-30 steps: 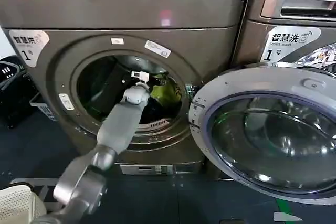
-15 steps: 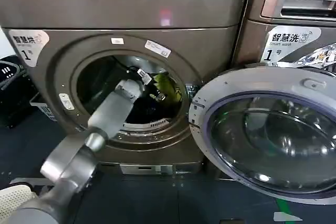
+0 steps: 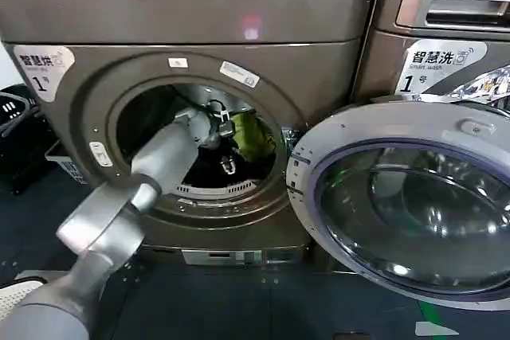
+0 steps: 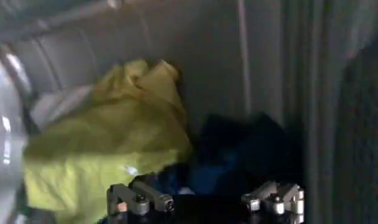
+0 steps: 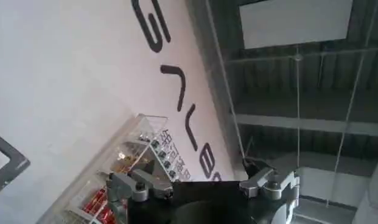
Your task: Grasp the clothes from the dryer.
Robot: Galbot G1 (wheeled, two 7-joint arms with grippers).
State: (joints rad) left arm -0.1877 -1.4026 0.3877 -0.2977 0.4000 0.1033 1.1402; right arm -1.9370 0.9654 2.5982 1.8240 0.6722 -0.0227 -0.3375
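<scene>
Left gripper [image 4: 204,204] advanced deeper; clothes [image 4: 109,146] just beyond spread fingers [image 4: 137,199].

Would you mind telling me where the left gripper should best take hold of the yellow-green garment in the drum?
Probably its bunched upper fold: the yellow-green garment stands heaped against the drum wall beside the dark blue clothes. The left gripper, fingers open, could come straight in through the door opening and close across that raised ridge.

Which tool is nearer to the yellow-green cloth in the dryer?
Left. The left tool is inside the drum, open, beside the yellow-green cloth. The right tool points away at a wall.
</scene>
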